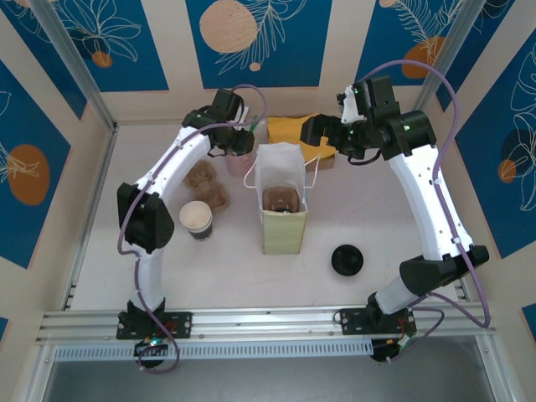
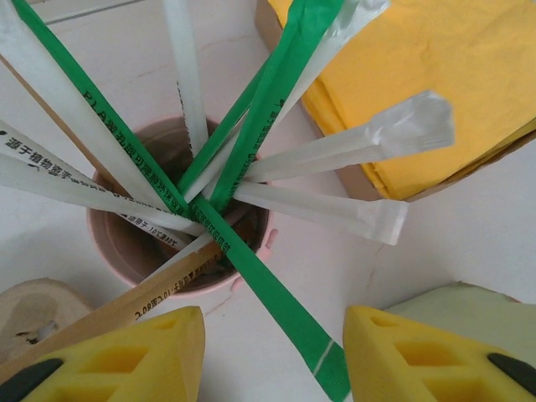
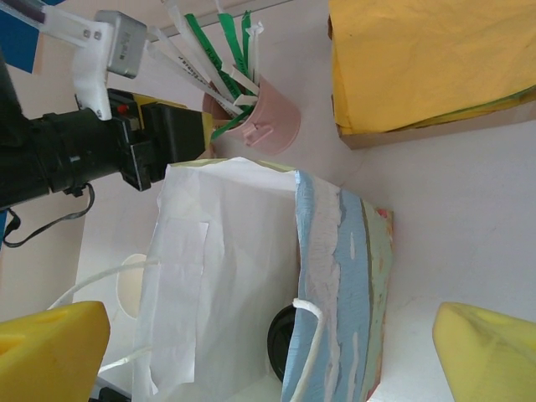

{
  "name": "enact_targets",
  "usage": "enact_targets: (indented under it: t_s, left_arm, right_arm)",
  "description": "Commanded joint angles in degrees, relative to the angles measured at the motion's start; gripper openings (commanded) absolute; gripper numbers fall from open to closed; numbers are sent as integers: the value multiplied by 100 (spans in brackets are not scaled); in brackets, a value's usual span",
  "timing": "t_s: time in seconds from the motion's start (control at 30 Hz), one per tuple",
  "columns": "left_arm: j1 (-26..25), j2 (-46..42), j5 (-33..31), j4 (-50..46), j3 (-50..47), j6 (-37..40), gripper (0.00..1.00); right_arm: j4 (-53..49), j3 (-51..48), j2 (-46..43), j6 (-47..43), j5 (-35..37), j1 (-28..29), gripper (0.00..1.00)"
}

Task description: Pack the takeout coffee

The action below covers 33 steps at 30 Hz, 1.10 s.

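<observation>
White table (image 1: 234,272): left gripper (image 2: 276,360), jaws half-spread round a green straw (image 2: 251,280) at frame bottom, apparently fetching it. Right gripper (image 3: 270,352) gapes wide. Next move: pinch and lift.

The worktop (image 1: 243,280) is white and flat, and three walls stand round it. The back wall (image 1: 260,42) has big blue panels with white leaves drawn on them and a pale orange circle (image 1: 228,27). Cream strips (image 1: 176,42) run between the blue parts. The left wall (image 1: 29,167) and the right wall (image 1: 511,142) look the same. Grey metal posts (image 1: 74,63) stand in the back corners. A silver rail (image 1: 268,322) runs along the near edge. The light is soft and even.
</observation>
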Motion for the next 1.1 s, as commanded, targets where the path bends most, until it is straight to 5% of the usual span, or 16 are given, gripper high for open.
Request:
enact_targets:
  t_s: [0.0,0.57,0.83,1.07]
  left_arm:
    - [-74,108,-109,-137,-35,207,46]
    - [-143,302,-15,-236,-53,474,46]
    - [-155,317,-436,-304,-68,587,36]
    - [-191,228,-527,-339,-70,557,15]
  right_arm:
    - [-83,-96,-214,133,-50,18,99]
    - [-206,55,-31,217,67,172,99]
    - [-206,35,-22,204,47,188,99]
    - [-164,-54,-66,177,56,184,99]
